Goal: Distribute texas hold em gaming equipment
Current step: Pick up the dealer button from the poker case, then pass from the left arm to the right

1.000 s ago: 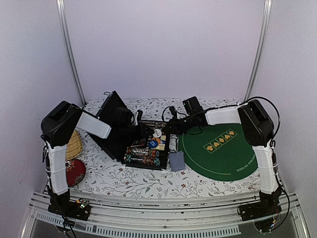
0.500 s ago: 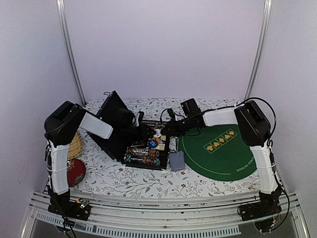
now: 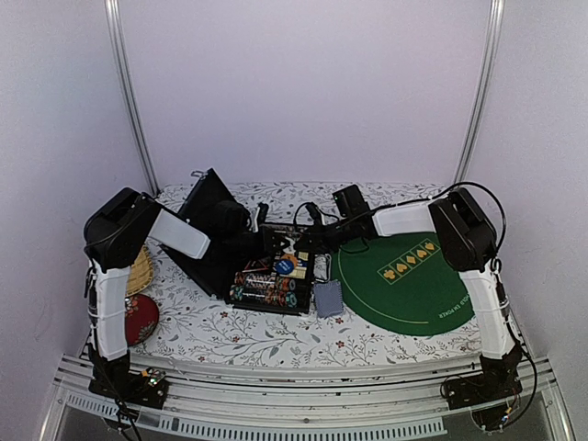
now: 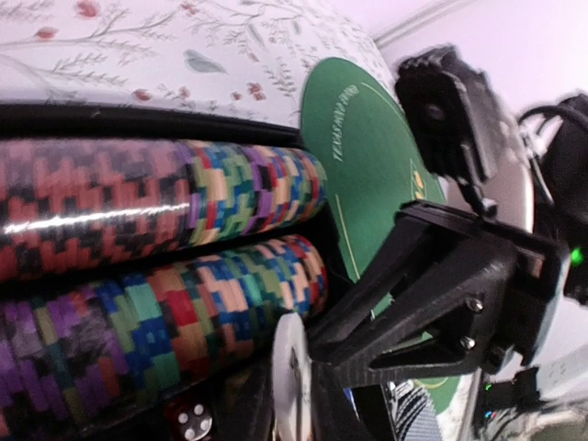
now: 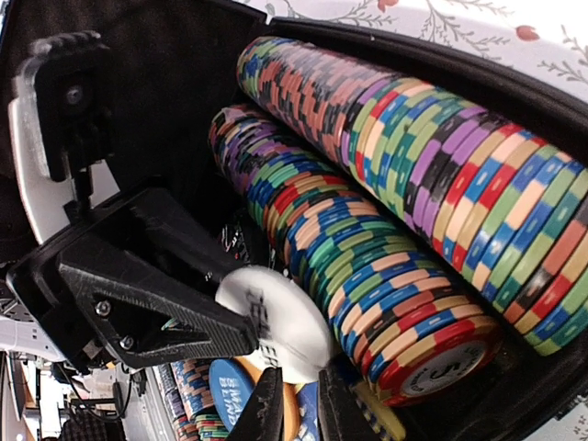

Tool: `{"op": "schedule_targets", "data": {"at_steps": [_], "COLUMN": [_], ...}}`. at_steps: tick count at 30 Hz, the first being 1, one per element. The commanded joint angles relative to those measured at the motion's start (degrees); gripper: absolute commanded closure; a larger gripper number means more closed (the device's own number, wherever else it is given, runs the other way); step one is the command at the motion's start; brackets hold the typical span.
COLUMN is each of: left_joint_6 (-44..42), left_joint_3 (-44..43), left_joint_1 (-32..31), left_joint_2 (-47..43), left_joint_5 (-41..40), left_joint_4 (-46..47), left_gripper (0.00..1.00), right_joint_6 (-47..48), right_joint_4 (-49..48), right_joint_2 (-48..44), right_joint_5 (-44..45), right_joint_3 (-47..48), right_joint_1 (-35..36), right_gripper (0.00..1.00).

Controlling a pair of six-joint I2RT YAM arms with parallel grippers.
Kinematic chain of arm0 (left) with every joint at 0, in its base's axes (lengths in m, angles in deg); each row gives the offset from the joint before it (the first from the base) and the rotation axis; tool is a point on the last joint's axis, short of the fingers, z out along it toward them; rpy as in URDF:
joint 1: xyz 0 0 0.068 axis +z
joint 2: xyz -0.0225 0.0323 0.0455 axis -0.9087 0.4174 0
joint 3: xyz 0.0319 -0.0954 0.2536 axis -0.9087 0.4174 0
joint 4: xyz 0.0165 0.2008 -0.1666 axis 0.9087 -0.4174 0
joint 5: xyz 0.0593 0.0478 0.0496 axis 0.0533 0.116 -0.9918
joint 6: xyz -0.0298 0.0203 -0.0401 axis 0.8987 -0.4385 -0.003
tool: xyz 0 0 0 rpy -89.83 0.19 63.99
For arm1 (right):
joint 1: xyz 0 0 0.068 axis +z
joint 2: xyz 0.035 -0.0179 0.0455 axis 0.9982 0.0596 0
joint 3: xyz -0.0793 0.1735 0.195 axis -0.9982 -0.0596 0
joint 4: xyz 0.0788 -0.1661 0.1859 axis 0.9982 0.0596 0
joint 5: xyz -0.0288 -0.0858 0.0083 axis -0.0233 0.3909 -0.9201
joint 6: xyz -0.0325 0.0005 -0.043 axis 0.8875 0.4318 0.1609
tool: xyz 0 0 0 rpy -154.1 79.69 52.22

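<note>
Left claw [image 4: 294, 413] closes on white button disc [image 5: 280, 331] by faces, lower centre, likely for handover. Right claw [image 5: 301, 404] just below: narrow, grip unclear.

Poker chips [image 5: 395, 202]: hard moulded-plastic look, striped edges, semi-gloss; a light streak runs along the top stack in the left wrist view.
White disc [image 5: 280, 322]: smooth plastic, satin sheen, dark printed lettering.
Blue disc [image 5: 230, 390]: smooth, glossy, printed.
Case [image 5: 184, 83]: black, matt, soft-looking lining inside.
Right fingers [image 4: 432, 276]: matt black plastic, faintly ridged layered surface, small shiny metal screws.
Mat [image 3: 404, 276]: green felt-like cloth, matt, yellow print.
Bench [image 3: 230, 335]: covered in matt floral printed cloth.
Arm shells [image 3: 179, 230]: smooth white plastic.
Rails [image 3: 276, 404], lower edge: bare silvery metal, ribbed.
Basket [image 3: 138, 268], left: woven, straw-like, rough.
Cards [image 3: 328, 298]: grey-blue backs, finish too small to tell.
</note>
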Motion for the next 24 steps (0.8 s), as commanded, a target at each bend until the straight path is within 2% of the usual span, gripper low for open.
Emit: {"op": "schedule_targets", "data": {"at_steps": [1,3,4,10,16,20,24], "left_joint_6": [-0.67,-0.84,-0.88,-1.18,-6.37,-11.87,-17.56], "left_joint_3": [1.56,2.15,2.52,6.38,9.09,10.43,12.15], "left_joint_1": [-0.71,-0.75,-0.74,-0.74,-1.07,-2.49,-5.25], "left_joint_2": [-0.31,-0.98,-1.27,-5.76,-15.59,-23.06,-30.7], "left_joint_5": [2.64,2.64,2.65,1.01,-2.68,-2.43,0.52], "left_joint_4": [5.52,5.57,5.57,6.2,2.36,-0.49,-0.04], "left_gripper": [0.88,0.99,1.0,1.0,1.0,1.0,1.0], "right_joint_6": [0.73,0.96,1.1,3.85,11.07,17.66,22.18], "right_joint_4": [-0.73,-0.77,-0.74,-1.57,-0.05,-0.77,-3.23], "right_joint_2": [1.19,0.81,0.49,-6.5,-16.24,-25.46,-32.64], "right_joint_5": [-1.58,-1.66,-1.6,-0.82,0.36,1.03,-2.94], "right_joint_3": [0.8,0.44,0.18,-3.35,-7.53,-12.14,-16.52], "right_joint_1": [0.69,0.7,0.69,0.58,0.17,0.03,0.02], "right_gripper": [0.85,0.85,0.85,0.85,0.82,0.68,0.52]}}
